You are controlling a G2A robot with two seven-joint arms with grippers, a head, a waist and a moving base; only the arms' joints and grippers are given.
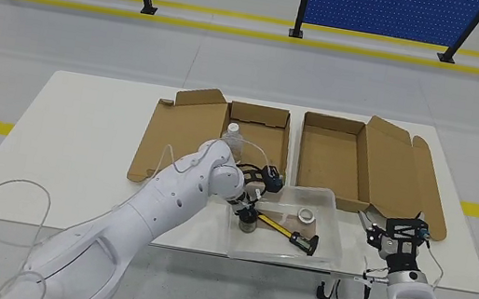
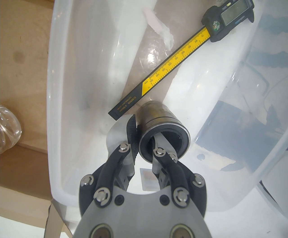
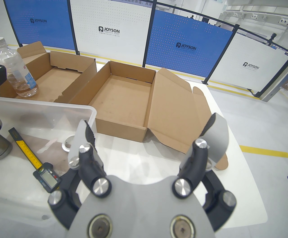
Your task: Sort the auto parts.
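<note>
You see your left pincer [image 2: 144, 135] holding the metal cylinder [image 2: 162, 121] by its wall, one finger inside, low in the clear tub [image 2: 56, 112]. The yellow caliper [image 2: 173, 60] lies just beside it. Your right pincer [image 3: 151, 126] stands wide above the counter [image 3: 139, 162] near one cardboard box [image 3: 121, 94], and a water bottle [image 3: 18, 69] stands in the other.

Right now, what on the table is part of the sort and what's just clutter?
Job: bearing in left fingers, caliper, round part, bin, empty box, second box.
Clutter, probably: bottle in the second box, white scrap in the bin.
</note>
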